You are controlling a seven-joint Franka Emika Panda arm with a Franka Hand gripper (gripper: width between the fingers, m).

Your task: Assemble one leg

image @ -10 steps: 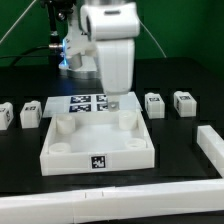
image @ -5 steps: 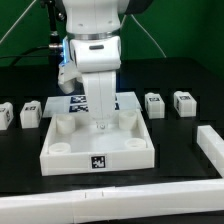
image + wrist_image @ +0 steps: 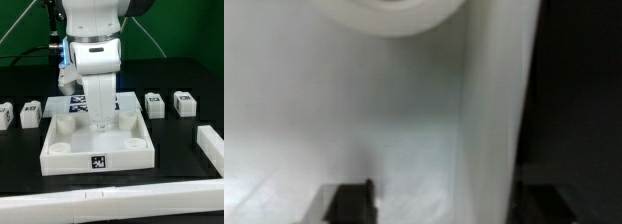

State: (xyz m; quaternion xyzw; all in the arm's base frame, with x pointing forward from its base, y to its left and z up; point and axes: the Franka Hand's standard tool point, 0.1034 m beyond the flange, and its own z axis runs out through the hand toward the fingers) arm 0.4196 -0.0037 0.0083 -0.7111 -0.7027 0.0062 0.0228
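The gripper (image 3: 100, 124) is hanging low over the panel (image 3: 60, 150). Its fingers (image 3: 349, 203) are standing apart, one on each side of the panel's wall, and only their tips are showing. The arm is hiding the middle of the marker board (image 3: 128, 99). A leg (image 3: 32, 112) is sitting loose just beside the panel on the exterior view's left. The frame edge is cropping the outer leg (image 3: 5, 114) beyond it.

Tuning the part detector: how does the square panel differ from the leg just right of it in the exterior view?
The panel is far larger than the leg. The panel has round corner sockets; the leg shows none. The tool sits over the panel, away from the leg. Both white, both tagged.
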